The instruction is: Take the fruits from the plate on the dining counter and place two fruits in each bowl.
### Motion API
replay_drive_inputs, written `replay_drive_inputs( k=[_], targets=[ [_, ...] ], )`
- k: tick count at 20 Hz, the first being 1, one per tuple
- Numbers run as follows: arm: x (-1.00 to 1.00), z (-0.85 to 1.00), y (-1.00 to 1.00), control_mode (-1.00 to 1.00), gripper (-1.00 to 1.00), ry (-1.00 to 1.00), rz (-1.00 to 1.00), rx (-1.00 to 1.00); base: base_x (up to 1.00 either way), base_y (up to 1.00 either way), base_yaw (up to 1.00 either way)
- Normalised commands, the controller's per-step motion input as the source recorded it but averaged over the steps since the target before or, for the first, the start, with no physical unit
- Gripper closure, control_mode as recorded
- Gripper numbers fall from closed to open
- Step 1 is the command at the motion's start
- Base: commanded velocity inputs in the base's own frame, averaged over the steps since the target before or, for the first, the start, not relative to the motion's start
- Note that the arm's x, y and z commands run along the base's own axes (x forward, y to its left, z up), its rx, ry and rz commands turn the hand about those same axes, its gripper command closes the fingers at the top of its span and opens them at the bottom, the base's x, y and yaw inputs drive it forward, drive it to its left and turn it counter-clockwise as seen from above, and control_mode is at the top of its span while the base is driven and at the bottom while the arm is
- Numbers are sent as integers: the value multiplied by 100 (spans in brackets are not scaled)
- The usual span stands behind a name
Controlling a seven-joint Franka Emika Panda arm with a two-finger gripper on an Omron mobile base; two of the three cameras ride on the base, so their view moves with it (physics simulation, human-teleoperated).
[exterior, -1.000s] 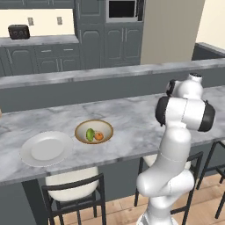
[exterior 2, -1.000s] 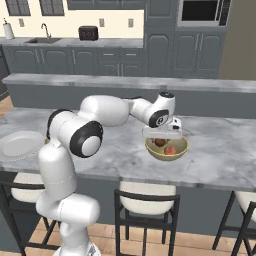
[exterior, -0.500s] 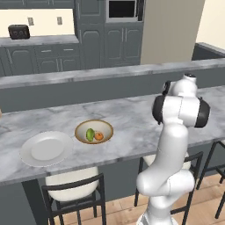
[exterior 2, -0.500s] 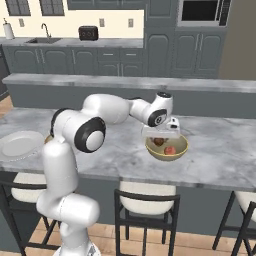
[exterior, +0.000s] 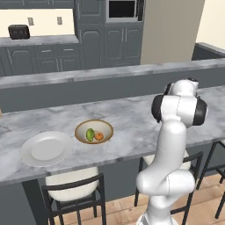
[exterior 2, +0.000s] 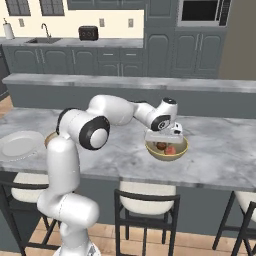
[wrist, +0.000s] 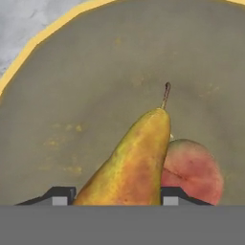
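My gripper [wrist: 116, 196] is shut on the brown pear [wrist: 131, 158], whose sides touch both fingertips. It hangs low inside the right tan bowl [exterior 2: 167, 151], with the pear's flank against the reddish-pink fruit [wrist: 194, 172] lying on the bowl floor. In the right base view the gripper [exterior 2: 165, 141] sits just above that bowl on the dining counter [exterior 2: 220, 150]. The left bowl [exterior: 93, 132] holds the green fruit [exterior: 90, 134] and the small orange fruit [exterior: 99, 136]. Left of that bowl lies the white plate [exterior: 46, 149] with nothing on it.
Stools [exterior: 72, 189] stand under the counter's near edge. A raised grey ledge [exterior: 88, 77] runs along the counter's far side. The back worktop carries a toaster [exterior: 19, 31]. Bare marble [exterior: 132, 114] lies between the two bowls.
The hand has sunk slightly toward the right bowl with the pear still in its grip. Bowls, plate and the other fruits have not moved.
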Motion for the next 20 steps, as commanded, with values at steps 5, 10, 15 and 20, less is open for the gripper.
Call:
replay_drive_inputs(
  k=[5,10,15,20],
  targets=[
    [6,0,0,-100,-100,0,0,0,0,0,0],
    [-1,24,13,-100,-100,-5,0,-9,0,0,0],
    [-22,83,42,-100,-100,-1,0,-6,0,0,0],
    [-50,74,100,-100,-100,4,2,-13,0,0,0]
  ],
)
